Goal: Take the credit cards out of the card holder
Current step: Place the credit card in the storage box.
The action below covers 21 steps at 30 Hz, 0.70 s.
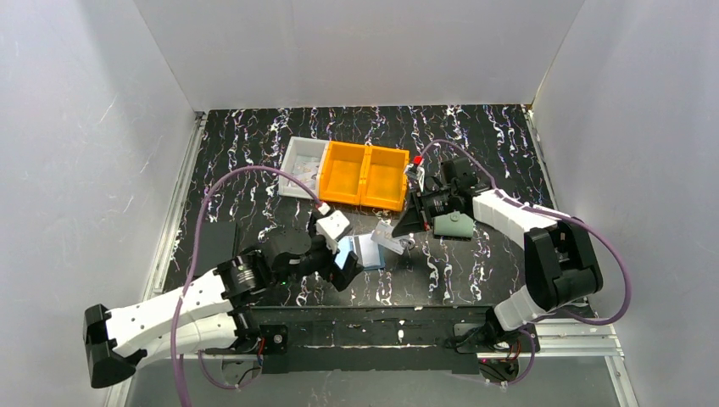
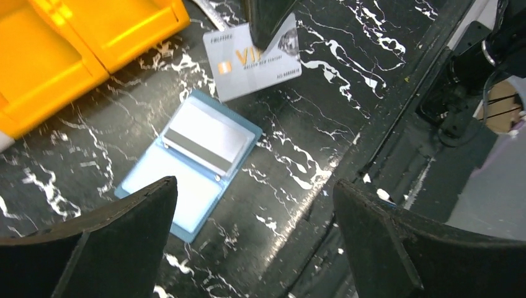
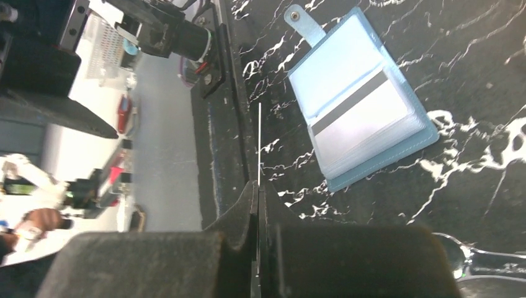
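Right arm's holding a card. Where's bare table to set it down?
Bare table on the near side of the green pouch, right of the card holder; also the far-left corner beside the white tray. Crowded: between the orange bins and the holder, where the right fingers hold the card.

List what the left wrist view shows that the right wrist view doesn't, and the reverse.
Left wrist only: the orange bins, the printed face of the credit card held by the right claw, and the open left claw. Right wrist only: that card edge-on between shut fingers, plus the blue snap tab. Both: the open card holder with a striped card inside.
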Each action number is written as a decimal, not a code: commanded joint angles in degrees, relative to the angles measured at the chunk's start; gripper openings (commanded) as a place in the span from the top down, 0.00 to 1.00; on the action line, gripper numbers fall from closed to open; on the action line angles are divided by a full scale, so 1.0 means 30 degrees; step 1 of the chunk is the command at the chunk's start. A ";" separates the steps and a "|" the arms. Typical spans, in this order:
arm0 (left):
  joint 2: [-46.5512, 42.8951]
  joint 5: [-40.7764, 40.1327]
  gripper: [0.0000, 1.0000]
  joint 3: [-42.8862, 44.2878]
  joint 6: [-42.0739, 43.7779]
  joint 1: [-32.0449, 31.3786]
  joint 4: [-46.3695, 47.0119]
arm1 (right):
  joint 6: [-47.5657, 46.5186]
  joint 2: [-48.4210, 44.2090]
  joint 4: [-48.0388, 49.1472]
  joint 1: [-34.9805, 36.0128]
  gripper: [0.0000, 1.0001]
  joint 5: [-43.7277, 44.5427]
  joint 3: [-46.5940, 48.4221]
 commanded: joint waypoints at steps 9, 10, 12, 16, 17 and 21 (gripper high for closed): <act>-0.2592 0.1262 0.02 0.0734 -0.4347 0.4730 -0.5562 | -1.1920 0.2070 -1.0018 0.4240 0.99 0.7124 0.9394; -0.2772 0.1171 0.02 0.0839 -0.4213 0.5095 -0.5826 | -1.2090 0.2569 -1.0219 0.4675 0.99 0.7700 1.0394; -0.3312 0.0813 0.02 0.1073 -0.3833 0.5816 -0.6379 | -1.2355 0.3678 -1.0411 0.5630 0.99 0.9030 1.2247; -0.4592 -0.1397 0.02 0.1337 -0.2886 0.6889 -0.7837 | -1.2056 0.6444 -1.0327 0.7378 0.99 1.1143 1.7108; -0.5140 -0.2084 0.02 0.1082 -0.2621 0.6964 -0.7651 | -1.1678 0.7391 -1.0040 0.7757 0.99 1.1634 1.8957; -0.7233 -0.5556 0.02 -0.0438 -0.1713 0.7009 -0.6482 | -1.0078 1.1183 -0.8296 0.8957 0.99 1.3143 2.4208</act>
